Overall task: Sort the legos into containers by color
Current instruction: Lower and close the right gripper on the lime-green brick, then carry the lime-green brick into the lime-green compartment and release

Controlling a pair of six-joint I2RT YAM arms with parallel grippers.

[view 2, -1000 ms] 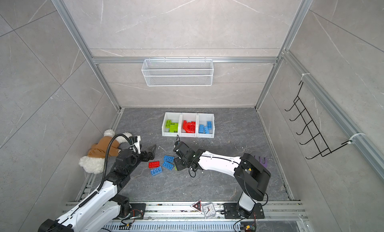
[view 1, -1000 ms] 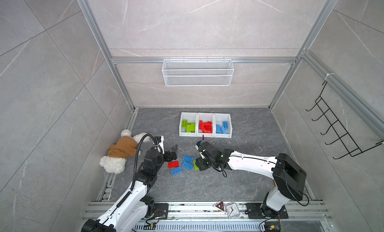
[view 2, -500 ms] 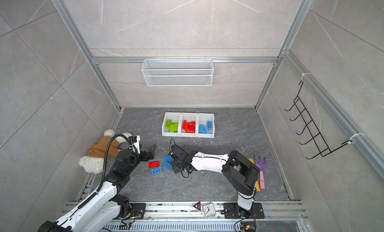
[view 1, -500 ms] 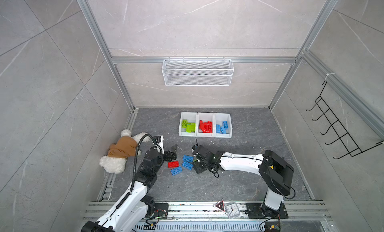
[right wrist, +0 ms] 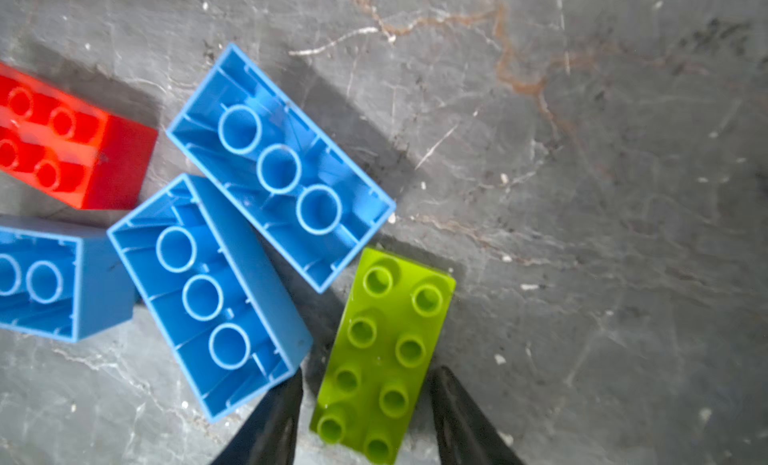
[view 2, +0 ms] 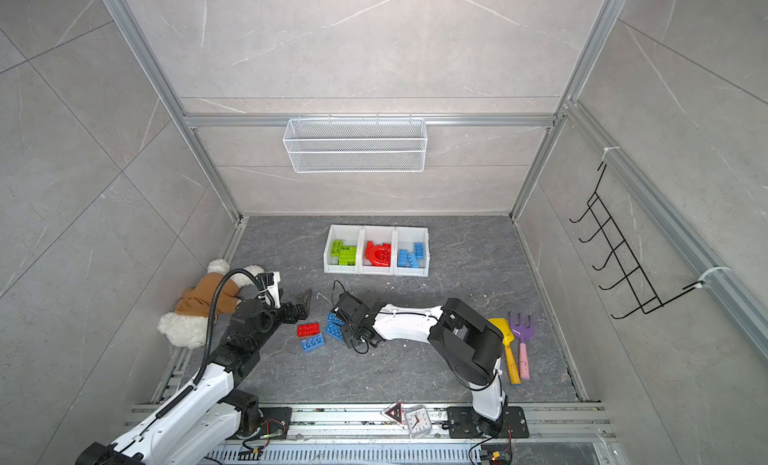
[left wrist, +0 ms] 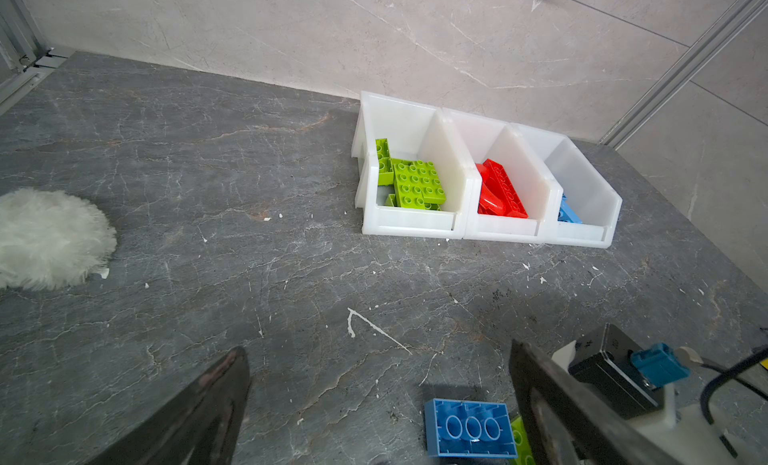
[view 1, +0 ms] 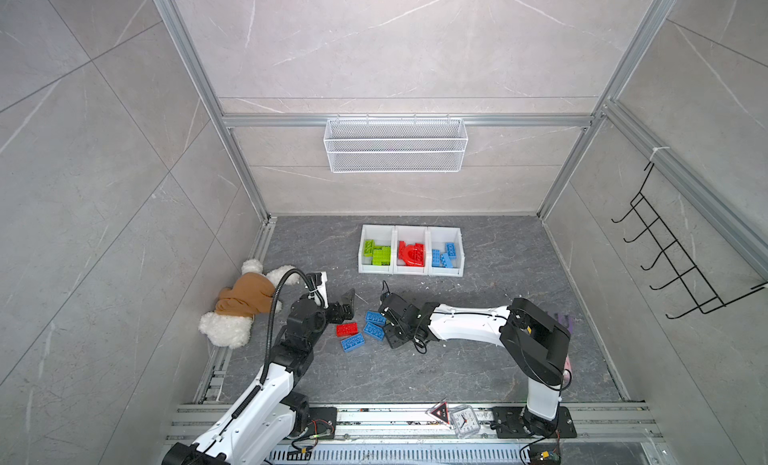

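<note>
1. Brick in lime green: the green brick (right wrist: 384,355) lies studs up on the table (view 1: 478,371), toward the front edge and left of the middle. One end is just beside the nearest of three blue bricks (right wrist: 208,292), which lie hollow side up.
2. The right hand (right wrist: 370,373) is down over the green brick, with its dark fingers (right wrist: 274,421) apart on either side. A thin gap shows at one side, so I judge it not yet clamped.
3. A second ago the right hand stood a little to the right of the brick, which showed green in both top views. Now the hand covers it there, and its fingers have drawn closer together. The pick of the green piece looks under way but unfinished.
4. A red brick (view 1: 347,329) lies at the left of the same cluster, untouched.
5. The containers (view 1: 376,269) stand in a row near the back edge, well apart from the cluster. Green pieces are in the left one, red in the middle, blue in the right, so the green brick belongs in the left one.
6. The left hand (view 1: 347,305) hangs just left of the cluster with its fingers wide apart and empty, unchanged over the last second.
7. A stuffed bear (view 1: 245,300) lies at the left edge.
</note>
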